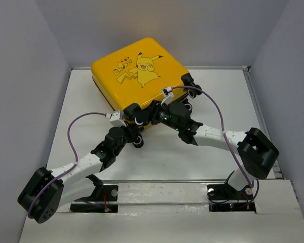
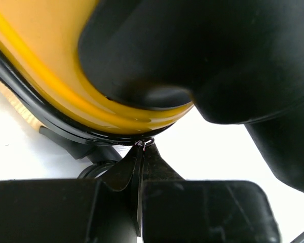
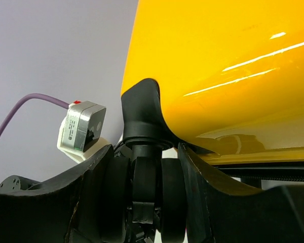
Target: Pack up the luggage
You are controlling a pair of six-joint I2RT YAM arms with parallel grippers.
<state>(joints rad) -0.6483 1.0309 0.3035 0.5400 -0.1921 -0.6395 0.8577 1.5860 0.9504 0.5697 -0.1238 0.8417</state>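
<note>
Your luggage (image 1: 134, 71) is lying flat by the far edge of the table (image 1: 182, 162), roughly midway along it, Pikachu side up and lid closed. The shell is hiding whatever's inside, so I can't tell what's packed or how far the zip is run.

Your left gripper (image 2: 142, 150) is sitting at the near corner, jaws pressed together and pinching what looks like the tiny metal zipper pull (image 2: 144, 144). Your right gripper (image 3: 144, 152) is straddling a caster wheel (image 3: 144, 187), jaws spread to its width and seemingly clamping it.

My worry is that you're only nipping that pull at the very fingertips, so tugging off the zip line is probably going to pop it free. And if the wheel is swivelling in the right jaws, the case is going to be sliding instead of zipping.
</note>
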